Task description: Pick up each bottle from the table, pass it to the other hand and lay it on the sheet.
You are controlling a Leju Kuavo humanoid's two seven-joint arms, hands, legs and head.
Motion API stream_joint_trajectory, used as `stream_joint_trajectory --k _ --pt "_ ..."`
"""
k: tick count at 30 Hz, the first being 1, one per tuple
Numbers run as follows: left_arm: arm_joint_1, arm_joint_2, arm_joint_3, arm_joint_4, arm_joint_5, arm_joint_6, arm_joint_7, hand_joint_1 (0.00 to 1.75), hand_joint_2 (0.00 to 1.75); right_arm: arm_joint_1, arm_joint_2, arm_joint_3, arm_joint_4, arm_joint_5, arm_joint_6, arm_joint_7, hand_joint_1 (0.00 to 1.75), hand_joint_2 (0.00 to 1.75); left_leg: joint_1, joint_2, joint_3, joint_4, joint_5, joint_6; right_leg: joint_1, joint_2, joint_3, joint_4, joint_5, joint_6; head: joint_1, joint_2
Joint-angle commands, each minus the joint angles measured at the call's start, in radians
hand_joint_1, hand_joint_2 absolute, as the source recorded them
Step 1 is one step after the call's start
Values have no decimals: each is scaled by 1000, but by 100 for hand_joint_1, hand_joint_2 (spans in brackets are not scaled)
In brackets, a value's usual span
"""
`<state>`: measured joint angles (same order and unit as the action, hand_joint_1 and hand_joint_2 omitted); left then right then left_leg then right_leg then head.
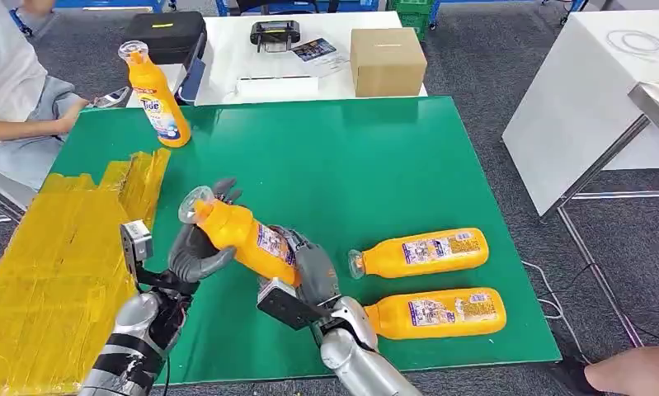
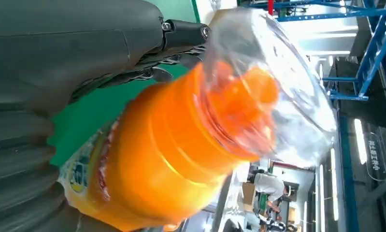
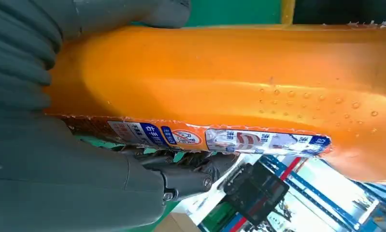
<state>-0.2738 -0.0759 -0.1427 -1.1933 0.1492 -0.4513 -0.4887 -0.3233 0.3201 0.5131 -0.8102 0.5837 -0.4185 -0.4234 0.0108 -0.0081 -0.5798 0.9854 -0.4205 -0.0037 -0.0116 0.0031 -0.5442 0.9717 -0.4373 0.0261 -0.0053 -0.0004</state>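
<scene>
We find the right hand [image 1: 309,276] closed around the lower body of an orange bottle [image 1: 243,235], which is held off the green surface [image 1: 375,165] at centre-left of the head view, tilted with its capped end toward the upper left. The left hand [image 1: 198,252] wraps the neck end just below the clear cap [image 1: 195,205], so both hands grasp the same bottle. In the right wrist view the plastic shows small droplets or bubbles along its side; we judge it smooth, possibly slippery, rigid enough to bear a firm grip and fairly heavy if full. The waisted body appears the safest place to hold; the clear cap looks thin and a poor purchase. The held bottle's label [image 3: 220,137] carries Chinese characters too small to read with confidence. Right of the hands, two more bottles [image 1: 421,254] [image 1: 437,313] lie on their sides, their labels illegible. At upper left a fourth bottle [image 1: 154,95] stands upright, its label reading "Tide". The yellow sheet [image 1: 54,264] lies along the left edge. A person's arm [image 1: 29,128] rests at far left.
</scene>
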Motion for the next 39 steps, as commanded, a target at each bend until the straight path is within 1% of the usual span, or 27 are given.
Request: stream_joint_trajectory --k 1,3,11,14,20,21,22,23,28,30,35,39 --pt "-43 -3 -37 47 -12 14 8 0 175 -49 -5 66 70 81 -65 -11 175 175 0 0 2 0 -1 0 1 -1 3 0 -1 -1 0 0" --pt "-44 -4 -38 51 -12 15 8 0 175 -46 0 69 67 84 -68 -7 175 175 1 0 2 0 -1 0 1 -1 3 0 -1 -1 0 0" --pt "-70 -7 -49 114 -27 31 15 0 175 -30 -4 139 24 184 -133 17 175 175 0 -1 2 0 -1 1 1 -1 3 -1 -1 -1 0 0" --pt "-80 -8 -48 131 -28 33 15 0 175 -29 -3 156 22 200 -132 21 175 175 1 -1 4 1 -2 1 2 -3 5 -1 -2 -1 0 0" --pt "-85 -14 -39 137 -23 40 12 0 175 -31 -3 167 31 207 -129 32 175 175 1 -1 1 0 -1 0 1 -1 2 -1 -1 -1 0 0" --pt "-84 -15 -35 133 -21 43 11 17 175 -31 -3 169 34 207 -128 34 175 175 1 -1 2 0 -2 0 1 -2 3 -1 -2 -1 0 0" --pt "-81 -19 -28 126 -21 53 11 38 175 -31 -4 170 38 206 -130 36 175 175 1 -1 3 1 -2 0 2 -2 4 -1 -2 -1 0 0" --pt "-76 -26 -17 110 -11 60 7 175 175 -31 -5 172 42 204 -132 36 175 175 1 -1 2 0 -1 0 1 -2 3 -1 -2 -1 0 0" --pt "-61 -38 11 68 19 76 12 175 175 -28 -9 171 47 195 -134 37 175 175 1 -1 1 0 -1 0 1 -1 2 -1 -1 -1 0 0" --pt "-59 -39 14 60 24 81 14 175 175 -28 -10 170 49 195 -136 36 175 175 2 -1 3 1 -2 1 2 -2 5 -1 -2 -1 0 0" --pt "-60 -39 15 61 25 86 15 175 175 -28 -11 169 46 193 -136 34 175 175 1 0 1 0 -1 0 1 -1 2 -1 -1 -1 0 0" --pt "-61 -39 14 58 27 89 15 175 175 -25 -14 163 36 190 -146 33 175 175 1 0 3 0 -2 1 2 -1 4 -1 -2 -1 0 0"
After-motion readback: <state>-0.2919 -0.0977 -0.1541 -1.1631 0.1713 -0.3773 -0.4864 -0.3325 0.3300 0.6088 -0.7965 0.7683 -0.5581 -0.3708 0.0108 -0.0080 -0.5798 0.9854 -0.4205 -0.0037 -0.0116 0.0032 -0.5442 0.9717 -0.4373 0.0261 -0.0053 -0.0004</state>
